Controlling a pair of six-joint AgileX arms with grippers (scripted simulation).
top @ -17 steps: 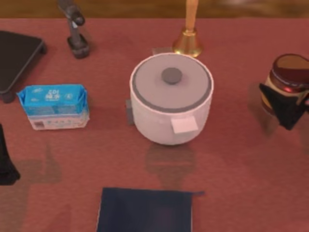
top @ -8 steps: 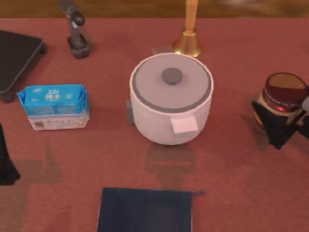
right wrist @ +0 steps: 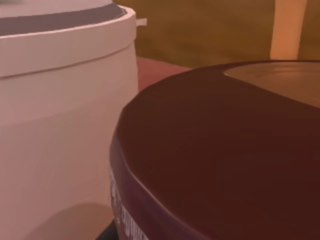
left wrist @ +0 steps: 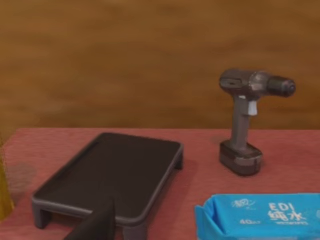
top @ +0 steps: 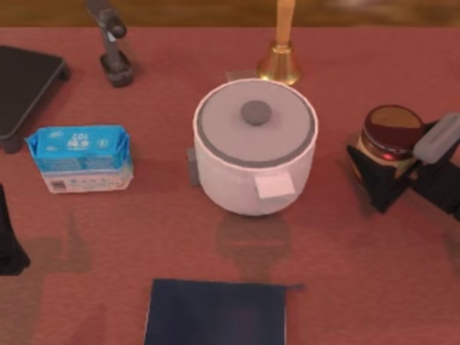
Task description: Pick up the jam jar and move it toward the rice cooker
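The right gripper (top: 388, 169) grips the jam jar (top: 388, 133) closed; the rice cooker (top: 255, 147) lies near, to its left

Even, warm light throughout; soft shadows and faint reflections on the table (top: 338, 251); edges slightly blurred.

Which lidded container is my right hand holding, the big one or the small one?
The small glass jam jar with the dark maroon lid, in the right hand; the large white rice cooker stands free at the table's middle.
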